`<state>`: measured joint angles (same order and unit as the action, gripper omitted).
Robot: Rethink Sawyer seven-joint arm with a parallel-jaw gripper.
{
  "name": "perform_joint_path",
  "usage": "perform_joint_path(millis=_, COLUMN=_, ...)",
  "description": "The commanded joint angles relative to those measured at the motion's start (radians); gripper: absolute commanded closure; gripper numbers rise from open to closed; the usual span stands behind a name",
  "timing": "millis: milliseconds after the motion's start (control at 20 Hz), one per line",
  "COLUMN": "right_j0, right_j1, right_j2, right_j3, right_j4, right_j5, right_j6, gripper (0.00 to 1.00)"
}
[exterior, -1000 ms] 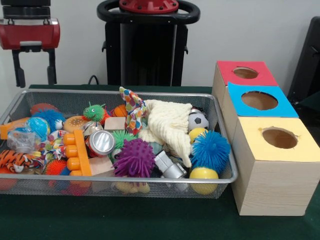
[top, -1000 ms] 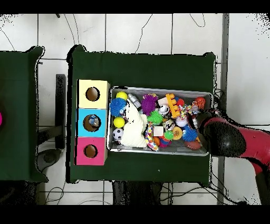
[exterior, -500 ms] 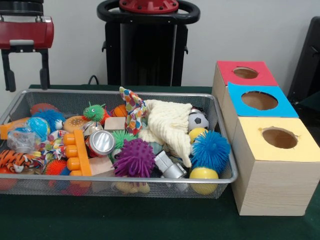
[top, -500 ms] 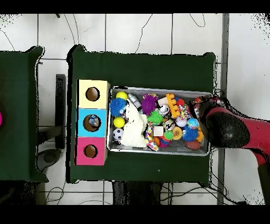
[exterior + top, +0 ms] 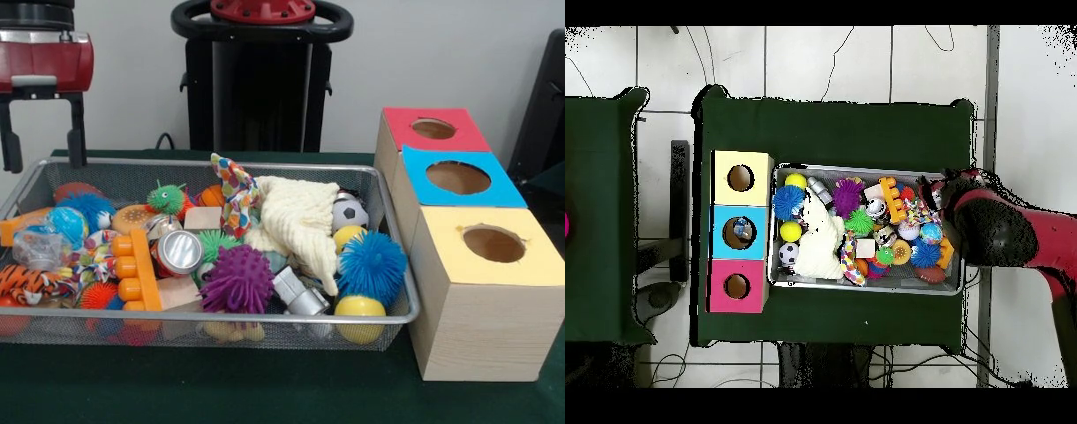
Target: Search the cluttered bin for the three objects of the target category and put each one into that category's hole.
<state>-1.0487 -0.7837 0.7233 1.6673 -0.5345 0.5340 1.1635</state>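
Since the earlier frame the gripper [image 5: 41, 141] has drifted toward the bin [image 5: 221, 162]'s left end, jaws apart and empty. Search step: no target chosen. Candidates fill the bin; the three holed boxes [image 5: 481, 247] stand off its right end. Next: descend onto one object.

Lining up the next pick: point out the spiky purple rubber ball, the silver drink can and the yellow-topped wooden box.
Spiky purple rubber ball [image 5: 237, 278], front view, centre of its spikes.
Silver drink can [image 5: 180, 252], front view, round end.
Yellow-topped wooden box [image 5: 485, 331], front view, front wall.
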Motion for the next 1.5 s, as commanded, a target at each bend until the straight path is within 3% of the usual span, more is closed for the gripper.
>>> perform_joint_path(millis=50, right_j0=0.068, right_j1=0.070, right_j2=-0.056, right_j3=-0.122, right_j4=-0.126, right_j5=0.019, right_j6=-0.057, gripper=0.00)
perform_joint_path(millis=200, right_j0=0.106, right_j1=0.064, right_j2=-0.115, right_j3=-0.159, right_j4=-0.165, right_j5=0.035, right_j6=-0.021, gripper=0.00)
perform_joint_path(millis=450, right_j0=0.131, right_j1=0.054, right_j2=-0.147, right_j3=-0.206, right_j4=-0.173, right_j5=0.088, right_j6=-0.013, gripper=0.00)
perform_joint_path(millis=800, right_j0=0.234, right_j1=0.051, right_j2=-0.288, right_j3=-0.300, right_j4=-0.231, right_j5=0.196, right_j6=0.062, gripper=0.00)
perform_joint_path(millis=1150, right_j0=0.290, right_j1=0.119, right_j2=-0.361, right_j3=-0.340, right_j4=-0.175, right_j5=0.317, right_j6=0.092, gripper=0.00)
perform_joint_path(millis=1300, right_j0=0.284, right_j1=0.144, right_j2=-0.356, right_j3=-0.335, right_j4=-0.139, right_j5=0.357, right_j6=0.062, gripper=0.00)
perform_joint_path(millis=1500, right_j0=0.261, right_j1=0.181, right_j2=-0.322, right_j3=-0.313, right_j4=-0.100, right_j5=0.331, right_j6=0.038, gripper=0.00)
